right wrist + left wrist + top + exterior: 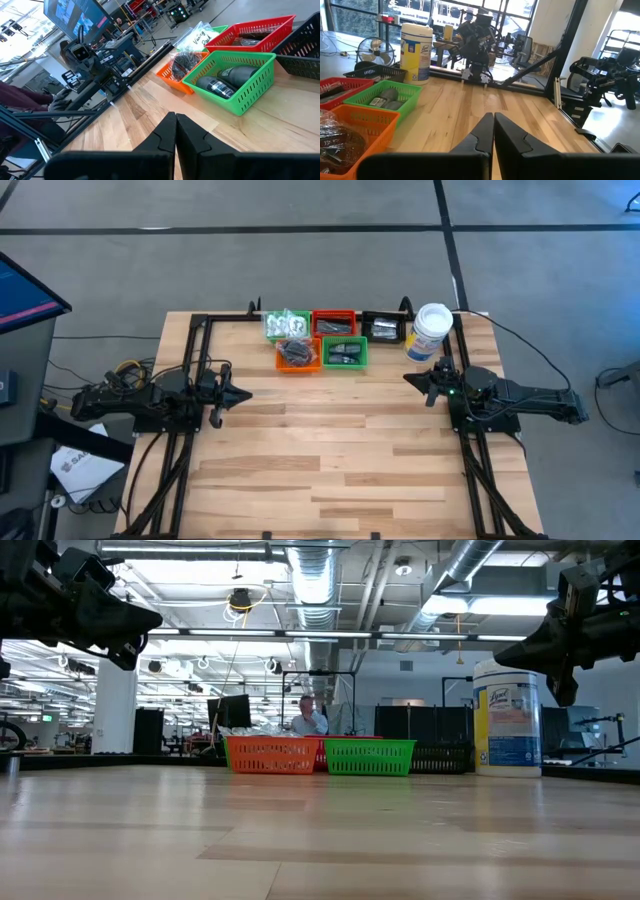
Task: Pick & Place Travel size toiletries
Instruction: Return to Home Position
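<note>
The travel size toiletries lie in small trays at the table's far middle. Clear packets with white contents [284, 326] fill a green tray, and black pieces in plastic [186, 62] fill the orange tray [298, 356]. Dark grey ovals [235, 75] lie in the nearer green tray [344, 352], and silvery sachets [385, 330] in the black tray. My left gripper [243, 393] hovers shut above the table's left part, nearer than the trays and pointing toward the right edge. My right gripper [408, 377] hovers shut on the right, pointing left. Each wrist view shows its fingers [493, 120] [176, 120] closed together with nothing between them.
A tall white canister [430, 330] with a yellow and blue label stands right of the black tray, just beyond my right gripper. A red tray [333, 321] sits between the far green tray and the black one. Bare wood [330, 450] stretches from the trays to the near edge.
</note>
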